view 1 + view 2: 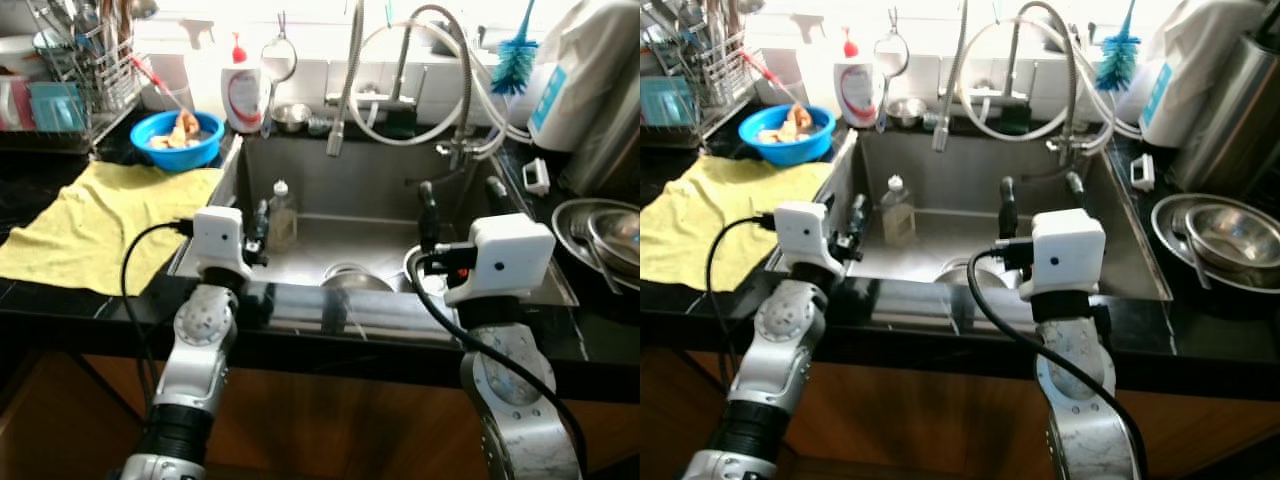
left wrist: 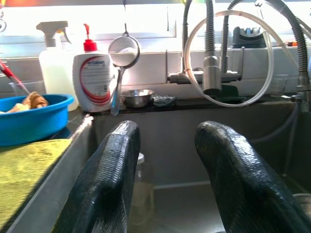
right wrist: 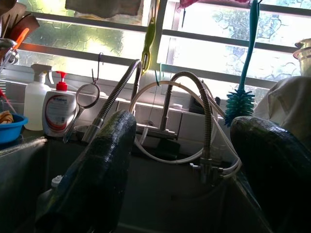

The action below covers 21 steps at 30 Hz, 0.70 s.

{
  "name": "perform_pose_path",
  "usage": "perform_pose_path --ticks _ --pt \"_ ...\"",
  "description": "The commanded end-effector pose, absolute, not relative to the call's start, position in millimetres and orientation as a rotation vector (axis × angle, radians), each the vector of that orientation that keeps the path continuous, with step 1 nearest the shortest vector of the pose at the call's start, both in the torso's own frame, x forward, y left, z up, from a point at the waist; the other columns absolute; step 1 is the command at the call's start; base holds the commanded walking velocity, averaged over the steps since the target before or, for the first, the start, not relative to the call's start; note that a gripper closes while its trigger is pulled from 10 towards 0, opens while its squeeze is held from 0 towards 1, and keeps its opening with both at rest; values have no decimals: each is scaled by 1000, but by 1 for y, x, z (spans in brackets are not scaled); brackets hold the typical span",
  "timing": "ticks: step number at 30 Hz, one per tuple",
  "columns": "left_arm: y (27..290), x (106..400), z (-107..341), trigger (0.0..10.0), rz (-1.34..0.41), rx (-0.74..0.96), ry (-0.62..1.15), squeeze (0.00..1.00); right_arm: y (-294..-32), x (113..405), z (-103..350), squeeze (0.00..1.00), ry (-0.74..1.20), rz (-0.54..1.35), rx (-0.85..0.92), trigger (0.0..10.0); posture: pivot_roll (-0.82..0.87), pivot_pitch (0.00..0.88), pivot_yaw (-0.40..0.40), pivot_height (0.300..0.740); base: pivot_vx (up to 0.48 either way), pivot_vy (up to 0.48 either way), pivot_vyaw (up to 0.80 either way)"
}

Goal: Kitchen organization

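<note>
A steel sink [image 1: 300,165] lies right in front of me. A small glass bottle [image 1: 281,215] with a pale cap stands upright at the sink's left side; in the left wrist view the bottle [image 2: 142,191] shows low between the fingers. My left gripper [image 1: 260,225] hovers over the sink's near-left rim, just beside the bottle, open and holding nothing. My right gripper [image 1: 460,200] reaches over the sink's right half, its fingers spread wide and empty. A round metal dish [image 1: 350,278] rests on the sink floor near the front.
A yellow cloth [image 1: 100,220] covers the left counter, with a blue bowl [image 1: 178,138] of food and a dish rack [image 1: 70,80] behind it. A soap bottle [image 1: 242,95], strainer and faucet hoses [image 1: 345,90] line the back. Steel bowls [image 1: 600,235] sit on the right.
</note>
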<state>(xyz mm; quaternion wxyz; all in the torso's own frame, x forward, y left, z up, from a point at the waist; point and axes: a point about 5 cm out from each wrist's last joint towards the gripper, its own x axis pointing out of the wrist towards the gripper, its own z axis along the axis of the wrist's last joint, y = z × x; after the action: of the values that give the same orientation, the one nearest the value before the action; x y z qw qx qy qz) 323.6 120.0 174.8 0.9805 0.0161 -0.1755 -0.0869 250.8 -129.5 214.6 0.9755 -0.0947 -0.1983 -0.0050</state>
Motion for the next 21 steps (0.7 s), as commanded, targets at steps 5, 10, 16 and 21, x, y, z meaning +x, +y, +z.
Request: perform_pose_path --ticks 5,10,16,21 --pt "120 324 187 10000 -181 59 -403 0 -128 251 216 0 -408 -9 -192 10000 -155 0 3 740 0 0 0" --pt "120 324 187 10000 -180 28 -390 0 -128 251 216 0 -409 -9 -192 10000 -154 0 4 740 0 96 0" --pt "120 324 187 10000 -181 29 -392 0 -128 251 216 0 -409 -8 -192 10000 -152 0 4 740 0 480 0" --pt "120 323 188 10000 -188 49 -399 0 -128 252 216 0 -409 -6 -194 10000 -150 0 4 740 0 0 0"
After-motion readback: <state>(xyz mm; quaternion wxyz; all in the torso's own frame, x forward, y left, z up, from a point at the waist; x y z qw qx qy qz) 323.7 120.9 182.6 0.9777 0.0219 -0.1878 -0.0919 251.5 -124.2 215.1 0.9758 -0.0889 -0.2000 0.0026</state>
